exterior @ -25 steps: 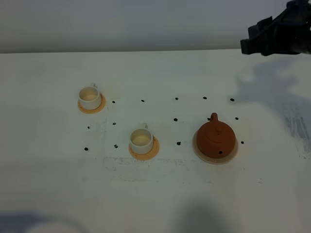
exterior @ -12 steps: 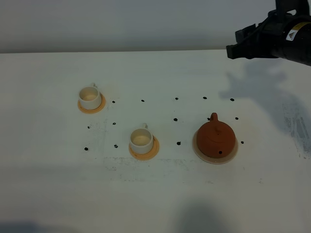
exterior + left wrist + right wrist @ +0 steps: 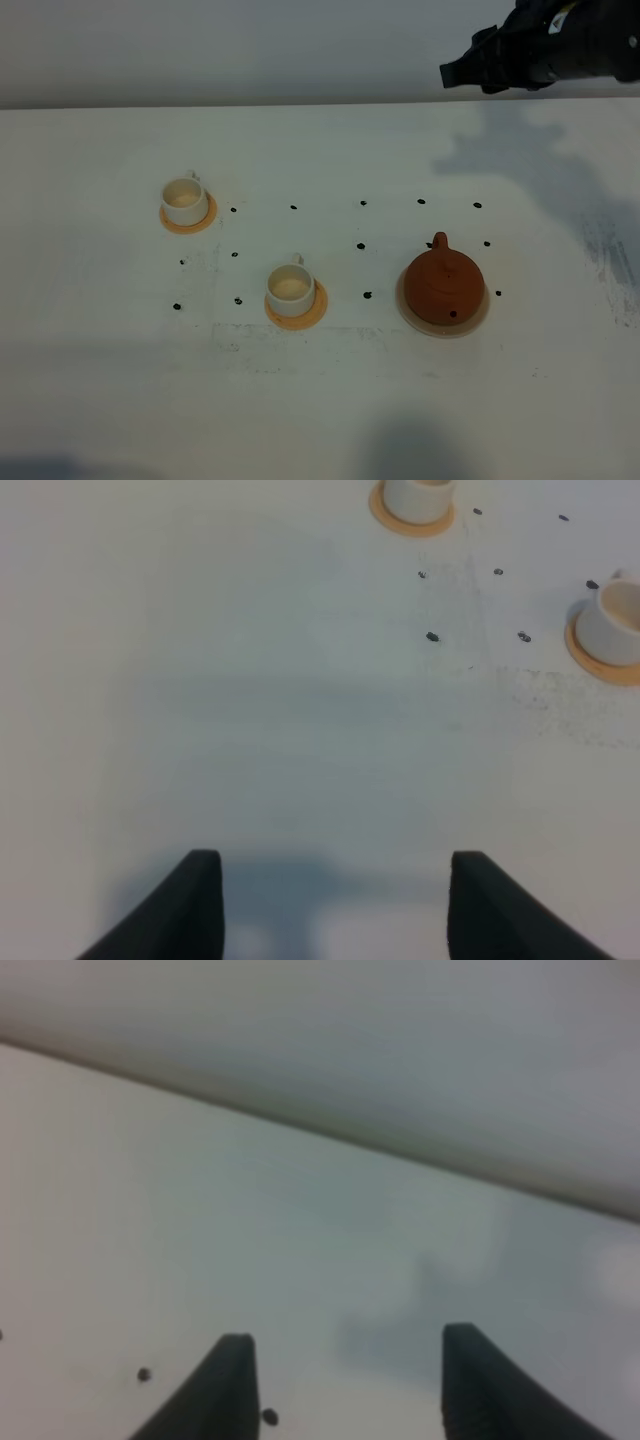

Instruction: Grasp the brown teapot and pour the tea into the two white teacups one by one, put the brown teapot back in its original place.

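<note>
Brown teapot (image 3: 444, 283) sits upright, lid on, centred on its pale beige coaster (image 3: 483, 310) at the right of the tabletop (image 3: 330, 400); its contents are hidden. Your right pincer (image 3: 348, 1333) hangs well apart from it, above the far edge, jaws wide with nothing between them. Your left pincer (image 3: 335, 858) is likewise wide and empty, well above the tabletop. Watch for this: a grip that misses the handle may shove the round pot off its coaster or tip it, and a steep pour could shed the lid. The far teacup (image 3: 185, 201) and near teacup (image 3: 290, 288) each stand on an orange-tan coaster (image 3: 318, 310); both look empty, cream inside, and so small that tea may overshoot them.
</note>
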Available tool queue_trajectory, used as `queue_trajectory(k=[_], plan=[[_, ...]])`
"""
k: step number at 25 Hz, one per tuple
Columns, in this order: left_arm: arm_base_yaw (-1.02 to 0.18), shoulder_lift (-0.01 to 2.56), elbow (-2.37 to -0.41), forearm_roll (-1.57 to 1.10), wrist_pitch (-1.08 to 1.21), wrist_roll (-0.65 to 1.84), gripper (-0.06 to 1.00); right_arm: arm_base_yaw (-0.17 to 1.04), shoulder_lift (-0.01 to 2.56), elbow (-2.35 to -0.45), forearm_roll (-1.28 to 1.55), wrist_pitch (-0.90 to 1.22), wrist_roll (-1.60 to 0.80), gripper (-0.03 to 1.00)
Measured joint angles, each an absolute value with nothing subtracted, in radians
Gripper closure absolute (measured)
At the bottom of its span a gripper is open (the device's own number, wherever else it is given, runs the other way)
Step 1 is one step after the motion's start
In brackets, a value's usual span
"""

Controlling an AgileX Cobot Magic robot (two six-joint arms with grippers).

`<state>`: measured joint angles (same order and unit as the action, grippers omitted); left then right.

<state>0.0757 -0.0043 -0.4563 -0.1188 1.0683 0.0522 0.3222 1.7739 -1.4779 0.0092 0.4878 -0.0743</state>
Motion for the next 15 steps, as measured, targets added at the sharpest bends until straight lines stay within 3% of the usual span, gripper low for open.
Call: queue_trajectory(k=[7,15], plan=[[0.076,-0.004,-0.456,-0.119,1.068,0.052,0.47,0.303,1.921,-1.641,-0.007,0.642,-0.009,0.53],[0.076,-0.004,-0.456,-0.119,1.068,0.052,0.47,0.235,2.088,-1.662,0.0,0.694,0.005,0.53]])
